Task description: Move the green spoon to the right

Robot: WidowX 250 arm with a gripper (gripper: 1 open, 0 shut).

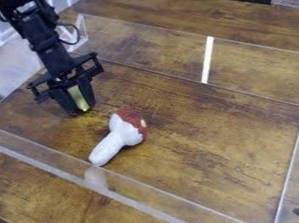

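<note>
The green spoon (77,98) lies on the wooden table (208,127) at the left, a slim yellow-green piece showing between the black fingers. My gripper (75,99) comes down on it from above, its jaws drawn in against the spoon's sides. The spoon's upper part is hidden by the gripper. It still rests on the wood.
A white mushroom toy with a reddish-brown cap (117,134) lies just right of and nearer than the spoon. Clear plastic walls (147,189) fence the work area, with an upright divider (208,59) at the back. Bare wood stretches to the right.
</note>
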